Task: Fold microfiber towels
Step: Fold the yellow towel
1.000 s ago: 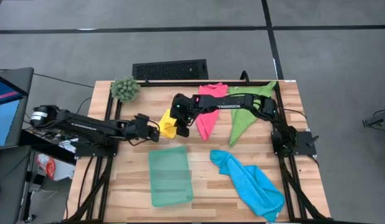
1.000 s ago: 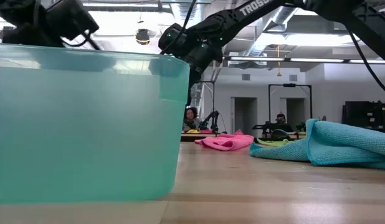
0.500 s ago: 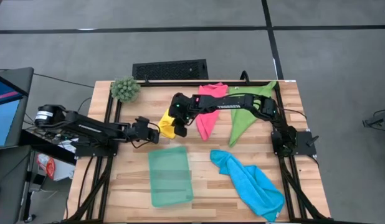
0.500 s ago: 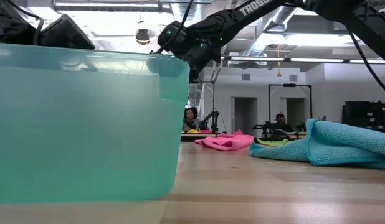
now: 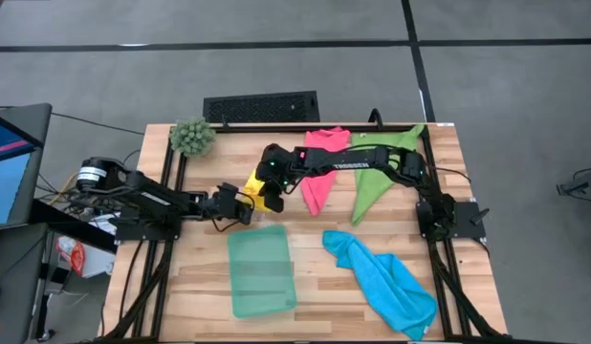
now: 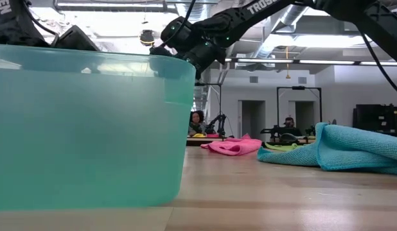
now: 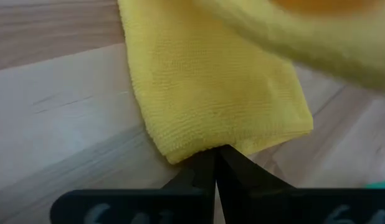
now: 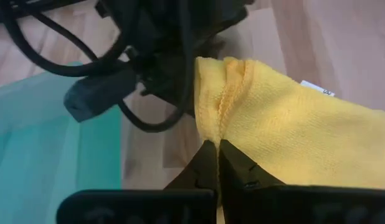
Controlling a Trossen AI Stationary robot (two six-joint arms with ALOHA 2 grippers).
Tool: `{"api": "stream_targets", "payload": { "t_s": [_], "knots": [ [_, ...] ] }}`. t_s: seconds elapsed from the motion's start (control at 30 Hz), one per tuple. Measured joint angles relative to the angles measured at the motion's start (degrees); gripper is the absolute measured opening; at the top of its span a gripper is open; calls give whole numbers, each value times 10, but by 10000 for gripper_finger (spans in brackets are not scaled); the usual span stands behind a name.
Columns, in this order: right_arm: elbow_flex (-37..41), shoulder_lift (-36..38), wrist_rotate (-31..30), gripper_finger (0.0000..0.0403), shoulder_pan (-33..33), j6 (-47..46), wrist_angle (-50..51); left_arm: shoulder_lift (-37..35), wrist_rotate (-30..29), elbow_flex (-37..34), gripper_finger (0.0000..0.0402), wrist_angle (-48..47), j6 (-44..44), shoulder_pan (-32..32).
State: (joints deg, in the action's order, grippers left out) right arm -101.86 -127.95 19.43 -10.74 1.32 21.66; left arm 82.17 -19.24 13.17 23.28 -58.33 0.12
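The yellow towel [image 5: 260, 185] is bunched between my two grippers, left of the table's middle. My left gripper [image 5: 242, 204] is shut on its left end, low over the wood. My right gripper [image 5: 274, 194] is shut on its right side. The pink towel [image 5: 319, 168] and the green towel [image 5: 380, 176] lie spread at the far right, and the blue towel [image 5: 383, 282] lies crumpled at the near right. In the low view the tray [image 6: 83, 128] hides the yellow towel. My left gripper pinches the yellow towel's lower edge [image 7: 200, 148] near a corner between its two shut fingers. The fingers slant down from the table's left. That layer lies flat on the wood [image 7: 68, 124], while another part of the towel hangs above it. My right gripper pinches a gathered, hemmed edge [image 8: 218, 127] of the yellow towel between its two shut fingers, several layers bunched together. The fingers slant down from the table's right. This part is held up off the table.
A pale teal tray [image 5: 260, 270] stands just in front of both grippers. A spiky green plant ball [image 5: 192, 137] sits at the far left corner. Bare wood lies near the front left edge [image 5: 195, 296].
My left gripper has sunk toward the table and gone a little toward the right, nearer the yellow towel and my right gripper, staying shut. The yellow towel has bunched closer together between the two grippers.
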Motion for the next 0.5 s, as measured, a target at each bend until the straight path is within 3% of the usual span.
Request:
{"api": "stream_targets", "payload": {
  "t_s": [0.17, 0.5],
  "knots": [
    [0, 0, 0, 19, 3, 1, 12, -2, 2, 0, 0, 5, 0, 0],
    [0, 0, -2, 66, 2, 2, 6, -2, 3, 0, 0, 12, -4, 0]
  ]
}}
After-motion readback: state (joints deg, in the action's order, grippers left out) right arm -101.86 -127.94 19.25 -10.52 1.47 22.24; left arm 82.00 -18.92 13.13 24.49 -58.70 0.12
